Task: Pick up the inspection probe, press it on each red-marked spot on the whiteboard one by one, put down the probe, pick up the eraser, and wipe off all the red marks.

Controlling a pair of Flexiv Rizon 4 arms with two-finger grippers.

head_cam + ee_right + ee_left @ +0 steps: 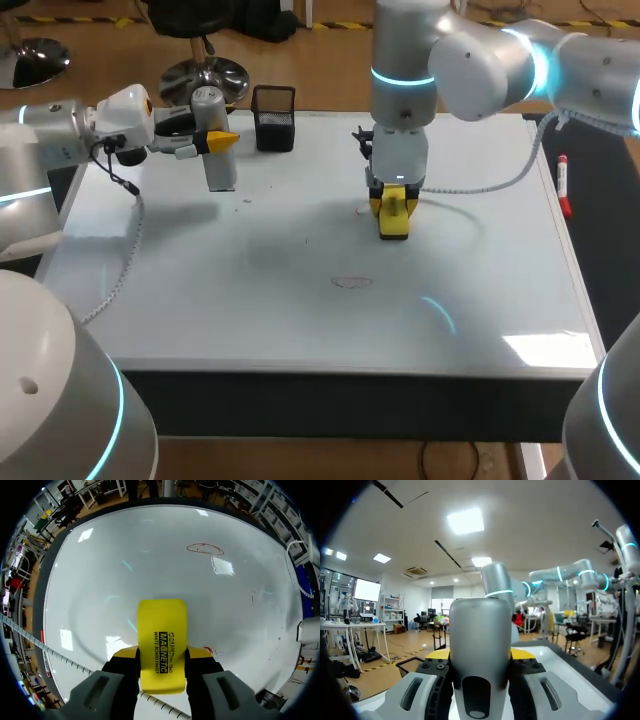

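Eraser down on board, probe parked w/ other arm.

Head view: right gripper clamps the yellow eraser flat on the whiteboard near centre. Faint red oval sits at its 7 o'clock, prob. the next wipe. Left gripper grips the grey probe upright at board's 10 o'clock, near the mesh cup, likely kept clear of the wiping. Left wrist view: both fingers pinch probe. Right wrist view: eraser squeezed widthwise, so its face can sweep. Oval lies ahead, approx. 1 o'clock.
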